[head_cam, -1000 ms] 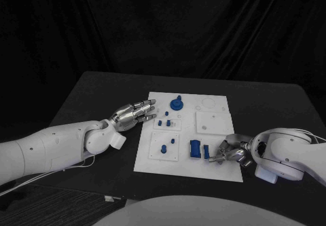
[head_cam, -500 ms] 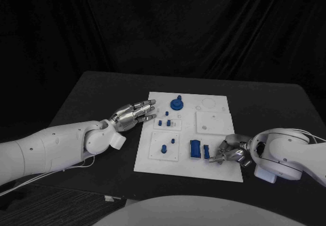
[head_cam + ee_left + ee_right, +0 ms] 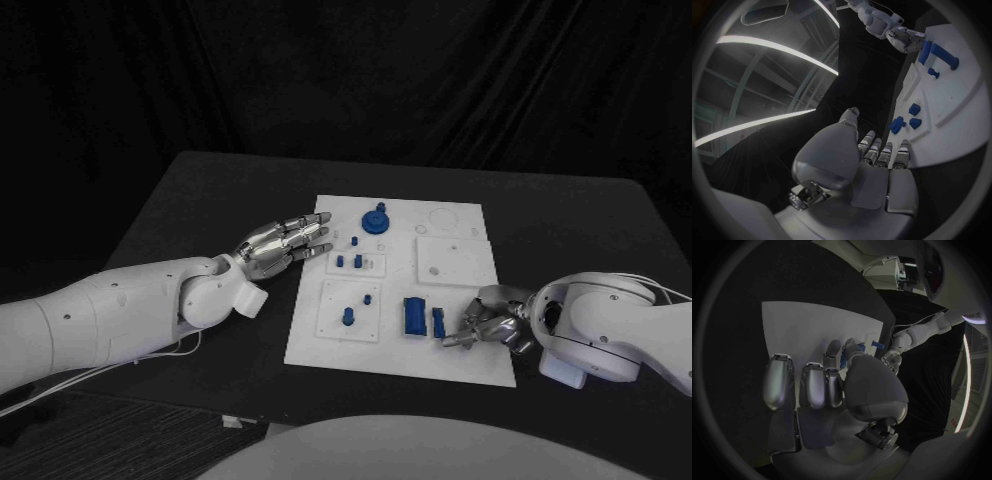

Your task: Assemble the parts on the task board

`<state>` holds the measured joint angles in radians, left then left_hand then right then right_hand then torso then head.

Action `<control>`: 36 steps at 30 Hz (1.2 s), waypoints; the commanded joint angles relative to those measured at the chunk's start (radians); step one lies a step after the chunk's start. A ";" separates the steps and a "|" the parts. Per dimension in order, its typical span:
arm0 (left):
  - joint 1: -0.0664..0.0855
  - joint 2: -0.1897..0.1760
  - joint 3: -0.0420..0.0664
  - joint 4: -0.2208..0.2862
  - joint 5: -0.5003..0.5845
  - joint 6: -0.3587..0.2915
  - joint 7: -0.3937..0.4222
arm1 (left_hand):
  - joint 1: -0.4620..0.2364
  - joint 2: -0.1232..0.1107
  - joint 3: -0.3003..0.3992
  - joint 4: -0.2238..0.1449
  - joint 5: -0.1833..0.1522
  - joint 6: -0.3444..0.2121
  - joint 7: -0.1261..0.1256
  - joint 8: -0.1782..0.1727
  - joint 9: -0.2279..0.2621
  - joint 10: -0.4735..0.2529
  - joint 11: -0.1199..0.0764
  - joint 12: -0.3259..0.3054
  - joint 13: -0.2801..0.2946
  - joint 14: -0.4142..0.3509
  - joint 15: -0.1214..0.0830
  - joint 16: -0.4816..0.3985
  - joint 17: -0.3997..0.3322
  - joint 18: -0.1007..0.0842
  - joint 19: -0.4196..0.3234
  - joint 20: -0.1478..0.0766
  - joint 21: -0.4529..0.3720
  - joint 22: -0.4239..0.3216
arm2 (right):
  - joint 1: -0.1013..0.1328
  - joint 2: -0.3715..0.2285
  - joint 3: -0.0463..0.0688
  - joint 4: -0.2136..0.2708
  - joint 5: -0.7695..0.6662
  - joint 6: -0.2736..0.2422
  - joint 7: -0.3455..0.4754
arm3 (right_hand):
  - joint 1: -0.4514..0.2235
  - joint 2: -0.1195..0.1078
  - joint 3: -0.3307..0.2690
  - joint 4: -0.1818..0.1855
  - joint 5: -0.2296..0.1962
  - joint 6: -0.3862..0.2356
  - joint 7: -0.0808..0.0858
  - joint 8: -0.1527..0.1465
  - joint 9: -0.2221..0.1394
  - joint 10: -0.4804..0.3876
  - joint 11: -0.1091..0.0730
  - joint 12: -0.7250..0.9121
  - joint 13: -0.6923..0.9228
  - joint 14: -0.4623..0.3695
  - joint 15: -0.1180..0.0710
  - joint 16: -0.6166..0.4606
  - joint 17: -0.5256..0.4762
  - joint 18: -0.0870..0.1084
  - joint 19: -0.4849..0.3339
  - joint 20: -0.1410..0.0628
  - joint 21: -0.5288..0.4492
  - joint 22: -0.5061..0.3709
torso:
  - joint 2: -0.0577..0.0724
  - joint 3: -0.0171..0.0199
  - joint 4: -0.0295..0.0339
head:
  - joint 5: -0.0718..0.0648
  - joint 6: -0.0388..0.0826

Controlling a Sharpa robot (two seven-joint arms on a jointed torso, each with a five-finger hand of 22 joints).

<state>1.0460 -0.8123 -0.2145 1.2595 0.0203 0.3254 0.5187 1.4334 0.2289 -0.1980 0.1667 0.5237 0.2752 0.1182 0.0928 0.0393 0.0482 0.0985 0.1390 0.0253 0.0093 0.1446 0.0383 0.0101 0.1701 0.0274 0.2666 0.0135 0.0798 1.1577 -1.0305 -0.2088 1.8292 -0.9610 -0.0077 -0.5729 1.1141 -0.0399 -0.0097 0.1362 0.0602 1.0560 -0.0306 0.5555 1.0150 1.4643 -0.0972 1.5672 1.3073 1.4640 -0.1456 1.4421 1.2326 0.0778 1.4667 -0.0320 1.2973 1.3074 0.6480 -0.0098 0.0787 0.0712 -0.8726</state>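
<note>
Beside task board [image 3: 459, 362], left hand [image 3: 283, 240] flat, fingers apart, empty; right hand [image 3: 485, 325] grip unclear, part [image 3: 844, 356] by thumb.

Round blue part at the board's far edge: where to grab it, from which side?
Judging from the head view: take the round part by the small knob at its disc's far edge, coming straight down from above. The disc seems to lie flat on the board, offering little side purchase. The left hand is nearer.

Parts [image 3: 414, 316] on task board [image 3: 459, 366]
</note>
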 commanded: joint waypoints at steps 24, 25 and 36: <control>-0.004 0.004 0.001 -0.002 0.005 0.018 0.006 | -0.005 0.008 -0.002 -0.006 0.005 -0.001 0.005 0.005 0.001 -0.002 0.008 0.005 0.001 0.001 -0.006 0.004 0.001 0.011 0.005 -0.002 0.004 -0.003 | -0.003 0.005 0.000 -0.009 0.023 -0.023 -0.008 | -0.017 -0.017 -0.013 0.055 -0.011 0.012 -0.002 -0.012 0.010 0.107 -0.004 0.004 0.263 0.052 -0.006 0.000 -0.006 -0.017 0.013 -0.004 -0.001 0.182 | 0.000 0.0004 0.0001 | 0.000 0.000; -0.004 0.004 0.001 -0.002 0.005 0.018 0.006 | -0.005 0.008 -0.002 -0.006 0.005 -0.001 0.005 0.005 0.001 -0.002 0.008 0.005 0.001 0.001 -0.006 0.004 0.001 0.011 0.005 -0.002 0.004 -0.003 | -0.003 0.005 0.000 -0.010 0.024 -0.024 -0.009 | -0.017 -0.016 -0.014 0.056 -0.011 0.012 -0.002 -0.012 0.010 0.107 -0.004 0.004 0.263 0.052 -0.006 0.000 -0.007 -0.017 0.013 -0.004 -0.001 0.182 | 0.000 0.0003 0.0001 | 0.000 0.000; -0.004 0.003 0.001 -0.001 0.005 0.017 0.004 | -0.005 0.008 -0.002 -0.006 0.005 -0.001 0.005 0.005 0.001 -0.002 0.008 0.005 0.001 0.001 -0.006 0.004 0.001 0.011 0.005 -0.002 0.004 -0.003 | -0.003 0.015 0.000 -0.022 0.034 -0.033 -0.012 | -0.016 0.019 -0.012 0.064 -0.010 0.014 -0.003 -0.012 0.014 0.107 -0.005 0.004 0.263 0.051 -0.006 -0.001 -0.009 -0.016 0.012 -0.005 -0.005 0.181 | 0.001 -0.0001 0.0004 | 0.002 0.000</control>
<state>1.0437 -0.8108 -0.2143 1.2566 0.0204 0.3296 0.5160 1.4334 0.2289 -0.1981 0.1667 0.5237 0.2752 0.1182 0.0928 0.0393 0.0446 0.1020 0.1390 0.0253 0.0093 0.1446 0.0383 0.0101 0.1701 0.0274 0.2666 0.0135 0.0784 1.1575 -1.0175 -0.2088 1.8083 -0.9376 -0.0248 -0.5725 1.0966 -0.0320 -0.0219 0.1961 0.0532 1.0632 -0.0306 0.5474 1.0279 1.4643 -0.0971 1.5672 1.3073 1.4640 -0.1456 1.4412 1.2237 0.0778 1.4667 -0.0320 1.2972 1.3080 0.6483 -0.0096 0.0787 0.0743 -0.8726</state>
